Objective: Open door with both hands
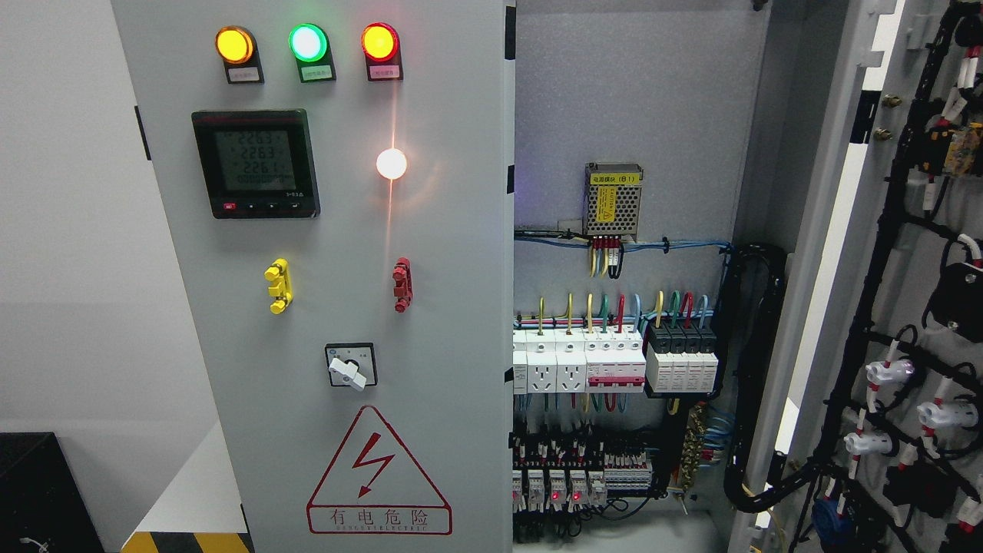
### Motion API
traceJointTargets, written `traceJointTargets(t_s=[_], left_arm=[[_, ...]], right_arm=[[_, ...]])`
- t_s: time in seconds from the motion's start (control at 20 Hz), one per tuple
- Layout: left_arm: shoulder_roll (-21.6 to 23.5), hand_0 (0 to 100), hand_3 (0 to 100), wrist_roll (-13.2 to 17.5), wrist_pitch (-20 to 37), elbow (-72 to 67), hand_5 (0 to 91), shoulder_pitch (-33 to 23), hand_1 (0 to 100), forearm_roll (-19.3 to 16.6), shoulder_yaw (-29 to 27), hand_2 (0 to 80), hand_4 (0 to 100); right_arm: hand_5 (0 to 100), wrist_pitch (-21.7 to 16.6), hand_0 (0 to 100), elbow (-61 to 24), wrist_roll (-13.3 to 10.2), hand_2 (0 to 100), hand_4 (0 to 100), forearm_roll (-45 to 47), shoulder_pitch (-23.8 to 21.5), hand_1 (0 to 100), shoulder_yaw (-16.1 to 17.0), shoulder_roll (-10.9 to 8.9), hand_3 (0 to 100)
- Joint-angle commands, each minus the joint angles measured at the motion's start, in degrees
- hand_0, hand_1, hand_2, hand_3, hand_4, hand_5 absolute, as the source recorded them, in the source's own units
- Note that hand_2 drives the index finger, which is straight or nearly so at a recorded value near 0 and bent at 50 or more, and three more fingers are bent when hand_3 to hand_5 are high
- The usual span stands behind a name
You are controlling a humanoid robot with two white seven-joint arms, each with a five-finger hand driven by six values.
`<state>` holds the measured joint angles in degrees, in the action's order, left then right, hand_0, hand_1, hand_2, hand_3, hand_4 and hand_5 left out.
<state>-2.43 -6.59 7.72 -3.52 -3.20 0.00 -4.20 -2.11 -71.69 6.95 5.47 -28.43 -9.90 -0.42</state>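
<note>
Neither robot hand is in view, so their state cannot be told. The right door (pixel 875 253) stands swung wide open at the picture's right, wiring on its inner face. The left door (pixel 338 307) looks shut. Both seem stiff, heavy sheet metal; the left door's free edge (pixel 508 322) offers a hold.

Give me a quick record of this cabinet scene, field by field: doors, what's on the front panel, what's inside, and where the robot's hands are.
left door: shut, grey panel
right door: swung open at the picture's right, wiring on its inner face
indicator lamps: yellow, green and red in a row, all lit; a white lamp lit below
meter: digital display showing figures
selector switch: white knob
warning sign: red triangle with lightning bolt
interior: power supply, breakers, coloured wires
robot hands: neither in view
</note>
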Motion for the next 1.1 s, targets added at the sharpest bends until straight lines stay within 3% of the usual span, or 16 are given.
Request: traceJointTargets(t_s=[0.0,0.45,0.8,1.05], left_arm=[[-2.40,0,0,0.27,0.02,0.27,0.0,0.83,0,-1.50,-0.11,0.0,0],[-3.28,0,0,0.27,0.02,0.27,0.0,1.62,0,-1.41,-0.28,0.0,0],[-3.28,0,0,0.27,0.02,0.18,0.0,1.53,0,-1.41,-0.37,0.0,0],[-3.28,0,0,0.27,0.02,0.27,0.0,1.53,0,-1.41,-0.37,0.0,0]], right_arm=[[0,-0.17,19,-28.93,0.00,0,0,0.07,-3.47,0,-2.14,-1.87,0],[0,-0.43,19,-39.05,-0.09,0,0,0.07,-2.42,0,-3.55,-2.48,0],[0,-11.06,19,-43.88,-0.18,0,0,0.07,0.83,0,-3.46,-2.40,0],[0,-12.21,19,-45.91,-0.36,0,0,0.07,3.56,0,-3.46,-2.13,0]])
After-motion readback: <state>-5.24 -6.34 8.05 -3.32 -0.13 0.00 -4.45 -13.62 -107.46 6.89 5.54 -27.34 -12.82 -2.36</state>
